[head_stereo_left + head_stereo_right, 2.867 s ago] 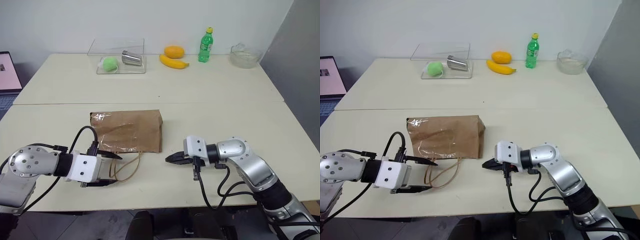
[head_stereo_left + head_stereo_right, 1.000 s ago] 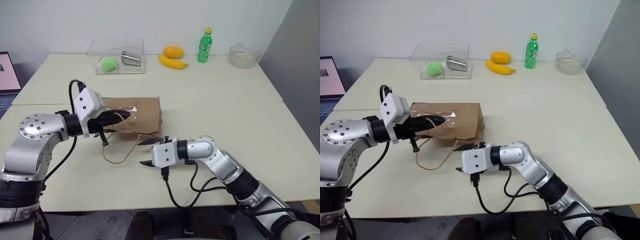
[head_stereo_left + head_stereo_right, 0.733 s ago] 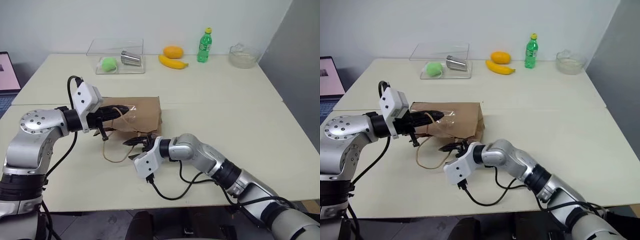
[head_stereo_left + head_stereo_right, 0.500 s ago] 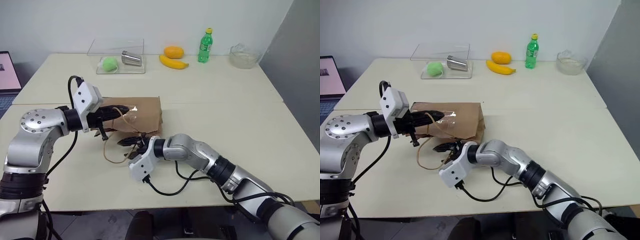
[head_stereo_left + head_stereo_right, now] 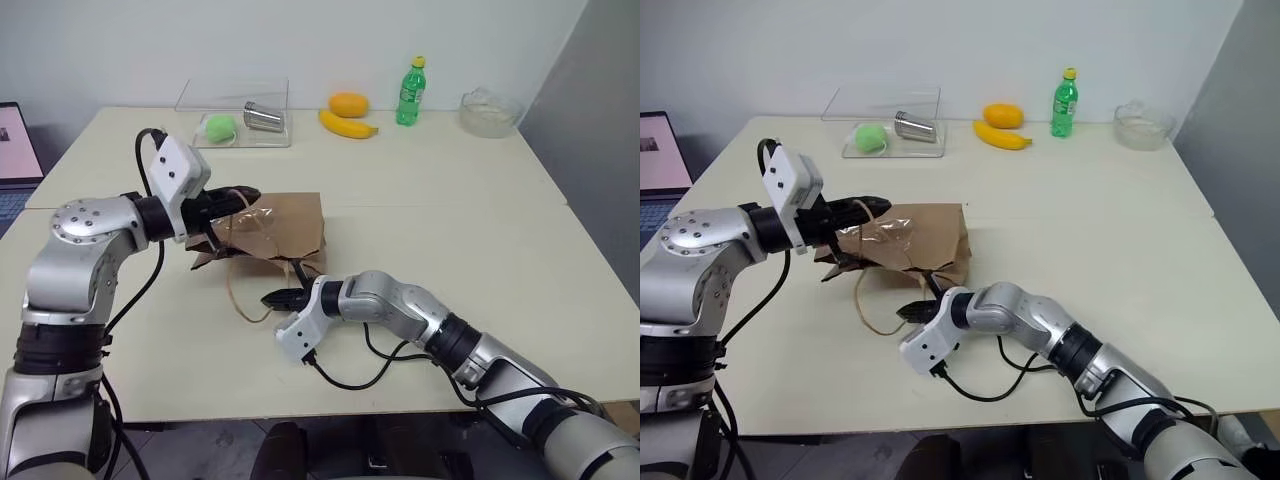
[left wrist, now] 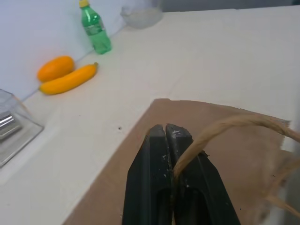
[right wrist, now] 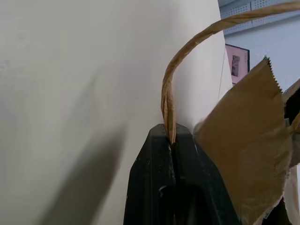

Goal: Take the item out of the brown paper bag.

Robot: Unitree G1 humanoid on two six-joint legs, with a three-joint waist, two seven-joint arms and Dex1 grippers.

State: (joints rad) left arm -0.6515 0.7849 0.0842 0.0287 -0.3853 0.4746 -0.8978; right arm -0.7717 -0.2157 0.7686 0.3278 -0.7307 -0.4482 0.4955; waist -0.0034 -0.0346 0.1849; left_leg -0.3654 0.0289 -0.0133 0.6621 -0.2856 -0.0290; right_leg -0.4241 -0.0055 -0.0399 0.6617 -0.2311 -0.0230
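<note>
Two end effectors each grip one cord handle of the brown paper bag [image 5: 268,232]. The left end effector [image 5: 243,196] is closed on the upper handle [image 6: 220,129] and holds the bag's open edge raised off the counter [image 5: 450,200]. The right end effector [image 5: 278,298] is closed on the lower handle [image 7: 167,93], just in front of the bag's mouth, low near the counter. The bag lies creased near the middle of the counter. The item cannot be seen.
</note>
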